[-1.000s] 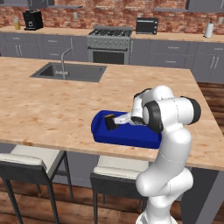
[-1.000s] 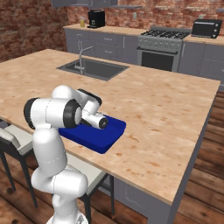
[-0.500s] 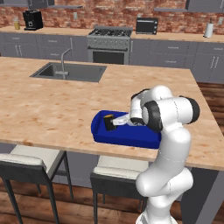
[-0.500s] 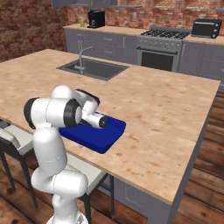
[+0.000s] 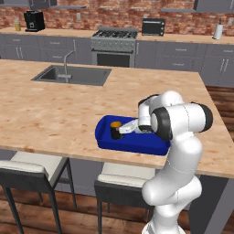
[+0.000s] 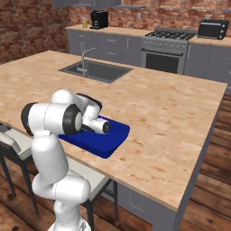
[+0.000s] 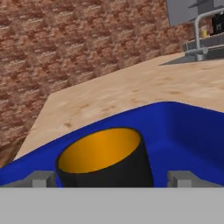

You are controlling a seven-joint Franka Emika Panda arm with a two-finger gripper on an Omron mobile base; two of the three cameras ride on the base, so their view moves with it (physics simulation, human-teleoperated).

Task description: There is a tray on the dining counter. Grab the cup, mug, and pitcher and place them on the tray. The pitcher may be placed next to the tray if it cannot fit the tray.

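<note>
The blue tray (image 5: 151,145) (image 6: 108,143) lies near the front edge of the dining counter (image 5: 55,109) (image 6: 171,113). The black mug (image 5: 115,124) with its orange inside stands upright in the tray's left end. In the hand view the mug (image 7: 105,159) sits between my fingertips (image 7: 41,178), with the tray's rim (image 7: 183,113) curving behind it. My gripper (image 5: 120,132) (image 7: 111,183) is open, reaching level from the right; its fingers flank the mug without closing on it. The cup and the pitcher are out of view.
A sink (image 5: 73,75) (image 6: 97,72) with a faucet is set into the far left of the counter. Two stools (image 5: 32,167) (image 5: 123,183) stand under the front edge. A stove (image 5: 114,43) and cabinets line the brick back wall.
</note>
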